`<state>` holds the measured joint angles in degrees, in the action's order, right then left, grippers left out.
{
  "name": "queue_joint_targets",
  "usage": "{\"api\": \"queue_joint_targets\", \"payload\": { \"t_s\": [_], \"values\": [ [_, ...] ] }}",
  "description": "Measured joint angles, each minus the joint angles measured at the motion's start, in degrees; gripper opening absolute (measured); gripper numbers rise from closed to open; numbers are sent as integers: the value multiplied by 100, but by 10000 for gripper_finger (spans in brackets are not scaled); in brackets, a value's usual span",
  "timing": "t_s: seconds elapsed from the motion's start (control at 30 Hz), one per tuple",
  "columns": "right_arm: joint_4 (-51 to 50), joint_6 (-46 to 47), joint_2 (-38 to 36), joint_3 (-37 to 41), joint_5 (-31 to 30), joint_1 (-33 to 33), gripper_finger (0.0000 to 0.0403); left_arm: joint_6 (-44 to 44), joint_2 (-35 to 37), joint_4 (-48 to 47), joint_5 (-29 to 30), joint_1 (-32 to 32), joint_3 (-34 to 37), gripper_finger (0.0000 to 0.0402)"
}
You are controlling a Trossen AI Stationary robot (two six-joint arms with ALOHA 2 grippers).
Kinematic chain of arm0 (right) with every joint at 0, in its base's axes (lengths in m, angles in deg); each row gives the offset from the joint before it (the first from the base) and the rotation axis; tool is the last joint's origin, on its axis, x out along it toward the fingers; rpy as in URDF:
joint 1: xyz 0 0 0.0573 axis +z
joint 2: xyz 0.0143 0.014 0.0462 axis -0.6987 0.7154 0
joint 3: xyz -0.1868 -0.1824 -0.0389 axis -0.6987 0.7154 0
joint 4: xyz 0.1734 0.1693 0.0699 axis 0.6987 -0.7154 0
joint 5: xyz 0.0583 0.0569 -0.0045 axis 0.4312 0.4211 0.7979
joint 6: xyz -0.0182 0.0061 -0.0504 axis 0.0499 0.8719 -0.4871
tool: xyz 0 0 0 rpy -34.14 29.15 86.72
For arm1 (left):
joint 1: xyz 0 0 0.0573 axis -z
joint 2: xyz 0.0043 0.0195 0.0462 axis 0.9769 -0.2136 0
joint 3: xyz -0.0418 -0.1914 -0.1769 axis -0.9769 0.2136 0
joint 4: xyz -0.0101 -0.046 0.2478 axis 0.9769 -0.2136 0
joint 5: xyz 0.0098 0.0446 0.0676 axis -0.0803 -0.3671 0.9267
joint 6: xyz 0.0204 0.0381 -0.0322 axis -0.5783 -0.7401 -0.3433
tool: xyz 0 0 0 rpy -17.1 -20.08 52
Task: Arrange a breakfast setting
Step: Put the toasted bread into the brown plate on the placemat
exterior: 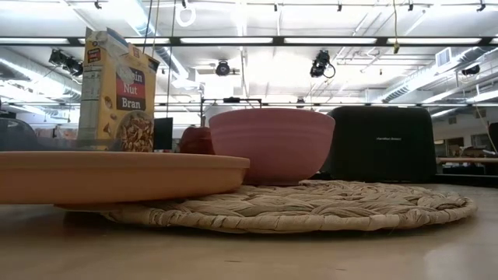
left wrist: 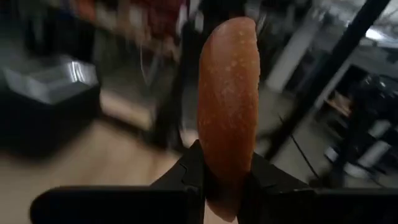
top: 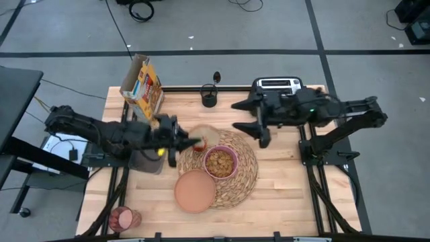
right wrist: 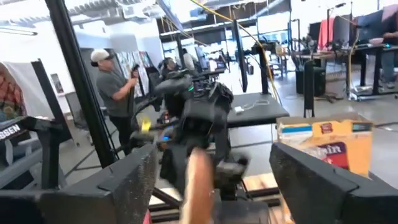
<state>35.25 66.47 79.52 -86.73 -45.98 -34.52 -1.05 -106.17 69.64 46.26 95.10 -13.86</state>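
While toast count: one toast slice (left wrist: 227, 93), clamped in left gripper (left wrist: 219, 186)
right gripper (right wrist: 211, 180): fingers apart
bowls: one pink bowl (exterior: 271, 145)
plates: one salmon-brown plate (top: 195, 190)

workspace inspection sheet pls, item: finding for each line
surface: wood table, bare at right
job's things: mat holds bowl of cereal; plate overlaps its edge; apple behind bowl; cup at table's front left corner
clutter: cereal box, toaster, black pot
grippers: left gripper shut on toast; right gripper open, facing it
cables: on floor behind the table
surroundings: person standing, desks
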Motion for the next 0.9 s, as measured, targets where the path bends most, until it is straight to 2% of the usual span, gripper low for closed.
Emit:
{"api": "queue_joint_targets", "payload": {
  "t_s": [0.2, 0.37, 0.5, 0.7, 0.9],
  "values": [
    [-774, 232, -301, 0, -403, 178, 323, 2199, -441, -1569, -191, 812, 6, 53],
    [-1025, 602, -207, 2, -382, 350, 309, 3309, -1144, -1750, -851, 1374, 6, 53],
    [-1017, 754, -72, 2, -202, 658, 298, 3964, -1753, -1868, -1369, 1573, 6, 53],
    [-1057, 797, 194, 2, -54, 1418, 283, 4511, -2403, -2170, -2088, 1431, 4, 54],
    [-1101, 1261, 534, 7, -105, 2443, 272, 4410, -2691, -2527, -2722, 784, 6, 54]
  ]
}}
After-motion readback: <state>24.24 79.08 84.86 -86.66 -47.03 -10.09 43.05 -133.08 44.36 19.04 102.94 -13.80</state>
